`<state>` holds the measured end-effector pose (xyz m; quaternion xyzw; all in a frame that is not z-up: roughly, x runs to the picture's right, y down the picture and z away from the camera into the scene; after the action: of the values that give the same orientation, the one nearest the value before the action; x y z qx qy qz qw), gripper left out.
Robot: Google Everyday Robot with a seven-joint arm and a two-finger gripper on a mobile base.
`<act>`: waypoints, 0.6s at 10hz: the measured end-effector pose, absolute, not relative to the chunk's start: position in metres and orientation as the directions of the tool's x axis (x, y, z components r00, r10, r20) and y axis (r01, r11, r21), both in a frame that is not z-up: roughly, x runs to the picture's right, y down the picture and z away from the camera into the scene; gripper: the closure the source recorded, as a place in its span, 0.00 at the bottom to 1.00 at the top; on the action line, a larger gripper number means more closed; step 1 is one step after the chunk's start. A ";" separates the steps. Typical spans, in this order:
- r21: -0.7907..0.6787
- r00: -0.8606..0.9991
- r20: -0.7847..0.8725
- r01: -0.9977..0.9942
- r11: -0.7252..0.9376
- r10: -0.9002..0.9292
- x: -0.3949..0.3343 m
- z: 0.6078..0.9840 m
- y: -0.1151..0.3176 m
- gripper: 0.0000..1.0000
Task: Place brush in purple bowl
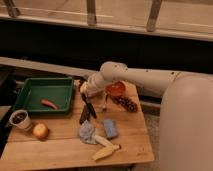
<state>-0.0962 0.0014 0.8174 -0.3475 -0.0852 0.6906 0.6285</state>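
1. The gripper (85, 93) is pale cream-white at the end of a white arm (145, 80), closed over the table's far side.
2. The brush (89, 107) is black.
3. The tray (42, 93) is bright green, and the carrot (48, 104) in it is orange-red.
4. The bowl (115, 89) by the arm is orange-red.
5. The table (65, 145) is light brown wood.
6. The apple (40, 131) is yellow flushed with red.
7. The cup (20, 119) is white with a dark inside.
8. The sponge (110, 128) is blue; the cloth (87, 132) beside it is grey-blue.
9. The banana (105, 152) is pale yellow.
10. The pine cone (126, 103) is dark reddish-brown and speckled.
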 end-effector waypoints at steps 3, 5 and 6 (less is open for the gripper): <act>-0.495 0.080 -0.354 -0.862 -0.114 0.932 -0.096 0.843 -0.021 1.00; -0.453 0.148 -0.356 -0.891 -0.032 0.923 -0.111 0.857 -0.029 1.00; -0.433 0.167 -0.357 -0.901 -0.004 0.919 -0.109 0.863 -0.031 1.00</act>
<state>-0.1090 -0.0309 0.8626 -0.2931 -0.0153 0.6451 0.7055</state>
